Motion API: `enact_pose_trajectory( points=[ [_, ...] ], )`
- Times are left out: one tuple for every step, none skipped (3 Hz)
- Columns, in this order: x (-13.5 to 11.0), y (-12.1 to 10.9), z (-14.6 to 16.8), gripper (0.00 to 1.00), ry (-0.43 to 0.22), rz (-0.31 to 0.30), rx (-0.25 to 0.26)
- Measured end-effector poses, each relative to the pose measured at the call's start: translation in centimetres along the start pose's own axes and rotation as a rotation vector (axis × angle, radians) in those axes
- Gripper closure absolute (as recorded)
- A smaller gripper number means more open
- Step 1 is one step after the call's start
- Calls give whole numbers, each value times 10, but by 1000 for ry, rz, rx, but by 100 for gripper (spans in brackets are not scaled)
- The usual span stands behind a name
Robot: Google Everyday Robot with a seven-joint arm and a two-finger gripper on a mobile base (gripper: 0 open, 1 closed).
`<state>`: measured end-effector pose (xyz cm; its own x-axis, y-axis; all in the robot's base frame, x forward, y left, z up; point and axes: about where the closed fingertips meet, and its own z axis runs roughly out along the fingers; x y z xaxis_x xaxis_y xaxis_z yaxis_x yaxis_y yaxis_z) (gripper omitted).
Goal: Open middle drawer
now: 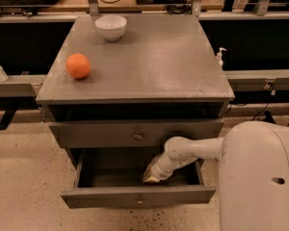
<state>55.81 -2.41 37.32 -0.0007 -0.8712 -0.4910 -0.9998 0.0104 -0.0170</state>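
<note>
Pincer, open or closed can't tell, sits inside the middle drawer, front panel just camera-side of it, already pulled well out; judged best to finish: back out slowly, clearing that panel and the upper drawer above.

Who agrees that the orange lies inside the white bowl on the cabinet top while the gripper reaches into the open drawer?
The orange is not inside the white bowl; it lies apart from it on the cabinet top, as the camera view shows. The gripper reaches into the open drawer.
</note>
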Motion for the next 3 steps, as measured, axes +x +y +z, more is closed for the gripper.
enact_pose_trajectory(
  points=[
    [-12, 22, -8, 100, -38, -31, -31],
    [-29, 55, -19, 100, -66, -89, -83],
    [-29, 55, -19, 100, -66, -89, -83]
  ],
)
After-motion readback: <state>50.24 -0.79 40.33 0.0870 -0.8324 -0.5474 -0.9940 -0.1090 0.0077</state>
